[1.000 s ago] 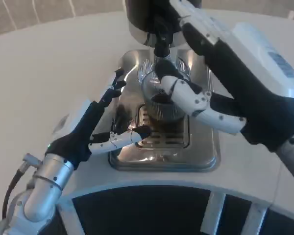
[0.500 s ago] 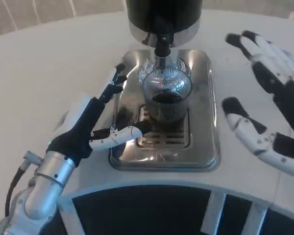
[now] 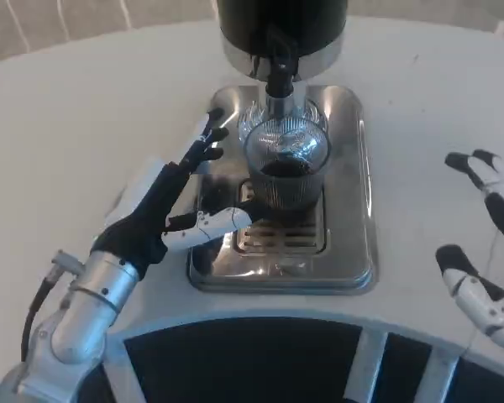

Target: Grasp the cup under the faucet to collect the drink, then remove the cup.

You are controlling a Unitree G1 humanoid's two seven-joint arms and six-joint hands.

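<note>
Left hand (image 3: 181, 206) spread beside the filled cup (image 3: 284, 168) under the faucet (image 3: 277, 67); right hand (image 3: 487, 252) spread, empty. A clumsy grasp could spill the drink.

Non-task stuff is basically the shiny steel drip tray (image 3: 353, 252), sitting on the white table (image 3: 76, 117). It's got a slotted grate (image 3: 286, 239) in its middle. Beyond the tray's far edge there's a strip of tan tiled floor (image 3: 59, 21) past the table.
</note>
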